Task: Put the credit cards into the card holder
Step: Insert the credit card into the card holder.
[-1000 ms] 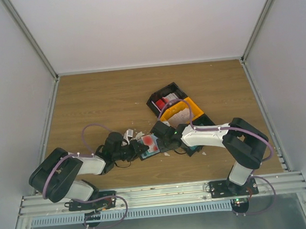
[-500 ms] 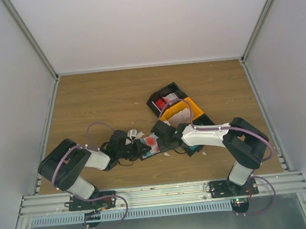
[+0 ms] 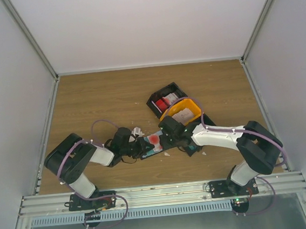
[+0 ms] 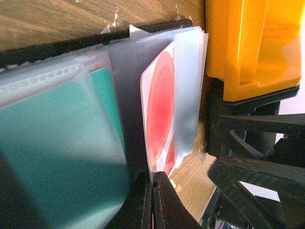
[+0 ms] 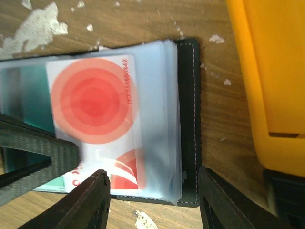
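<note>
The black card holder [image 3: 147, 152] lies open on the table between my two grippers, its stitched edge [image 5: 188, 95] and pale clear pockets showing. A white credit card with red circles [image 5: 90, 102] lies on it, its right part under a clear pocket. My left gripper [image 4: 152, 193] is shut on that card's [image 4: 159, 109] near edge. A teal card [image 4: 57, 143] sits in a pocket beside it. My right gripper [image 5: 155, 200] stands open over the holder's lower right corner, nothing between its fingers.
An orange tray [image 3: 185, 111] lies right next to the holder's right side, close to my right fingers [image 5: 271, 71]. A black tray [image 3: 162, 99] with red and white things is behind it. White torn scraps [image 5: 38, 26] lie scattered on the wood around the holder.
My right gripper has opened and let go of the holder's pocket, rising a little. My left gripper has pushed rightward with the red-circled card.
</note>
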Controlling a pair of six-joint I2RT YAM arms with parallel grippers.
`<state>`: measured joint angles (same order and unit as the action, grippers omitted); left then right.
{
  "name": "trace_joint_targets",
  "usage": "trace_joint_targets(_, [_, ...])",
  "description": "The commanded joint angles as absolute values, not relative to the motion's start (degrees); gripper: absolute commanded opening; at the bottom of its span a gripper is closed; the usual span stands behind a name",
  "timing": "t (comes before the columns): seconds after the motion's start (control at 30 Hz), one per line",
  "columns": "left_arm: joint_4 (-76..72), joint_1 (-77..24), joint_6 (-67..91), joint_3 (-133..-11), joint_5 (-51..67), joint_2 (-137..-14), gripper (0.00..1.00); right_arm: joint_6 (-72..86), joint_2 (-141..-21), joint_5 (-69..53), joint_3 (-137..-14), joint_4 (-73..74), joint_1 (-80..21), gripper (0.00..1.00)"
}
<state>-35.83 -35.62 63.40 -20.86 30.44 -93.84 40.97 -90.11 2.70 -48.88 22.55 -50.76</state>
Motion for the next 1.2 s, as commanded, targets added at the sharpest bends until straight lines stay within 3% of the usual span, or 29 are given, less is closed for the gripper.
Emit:
trace_joint_targets(0.0, [-35.0, -36.5, 62.4, -22.0, 29.0, -96.1, 0.0, 42.0, -87.5, 0.7, -47.0, 19.1, -49.2, 0.54])
trace_joint_targets(0.7, [-33.8, -38.1, 61.1, -25.1, 28.7, -99.3, 0.0, 42.8, -91.9, -0.6, -45.4, 15.4, -47.6, 0.57])
trace_joint_targets(1.17, [-29.9, -38.8, 59.1, -28.3, 29.7, -101.3, 0.01, 43.3, -94.9, 7.7, -48.5, 20.2, -48.4, 0.8])
